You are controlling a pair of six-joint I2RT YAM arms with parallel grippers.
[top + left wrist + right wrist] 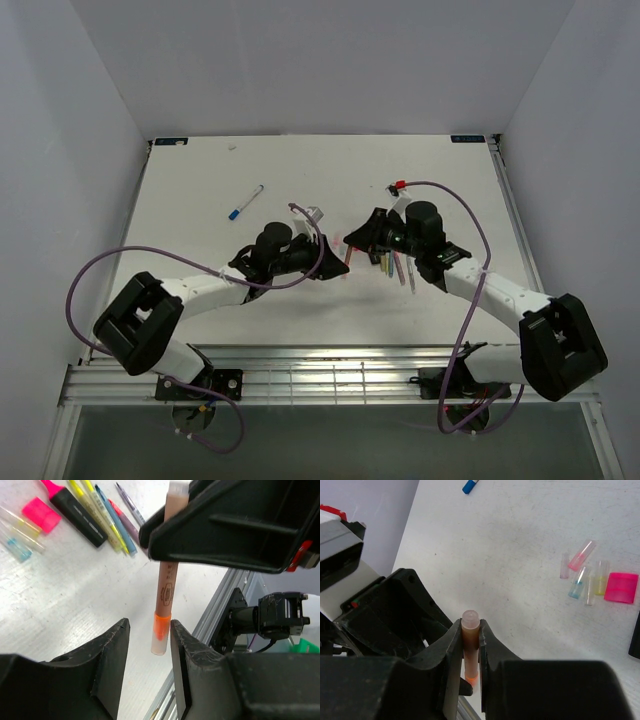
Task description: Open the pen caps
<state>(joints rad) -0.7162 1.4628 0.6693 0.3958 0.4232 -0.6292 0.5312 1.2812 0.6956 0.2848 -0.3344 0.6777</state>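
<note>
An orange pen (168, 587) hangs upright over the table, and my right gripper (470, 622) is shut on its brownish barrel (470, 635). Its cap (160, 632), orange at the rim and clear at the tip, points down between the fingers of my left gripper (150, 630). That gripper is open: the cap sits close to the right finger and well clear of the left one. In the top view the two grippers (335, 262) (358, 240) meet at the table's middle. Loose caps lie on the table: a pink one (621, 587) and several clear ones tinted pink, blue and yellow (582, 575).
A row of uncapped pens (107, 517) and a black highlighter with a pink tip (75, 507) lie beside the loose caps (20, 532). A white pen with a blue cap (245, 202) lies alone at the back left. The table's metal front rail (220, 605) runs just beyond the pen.
</note>
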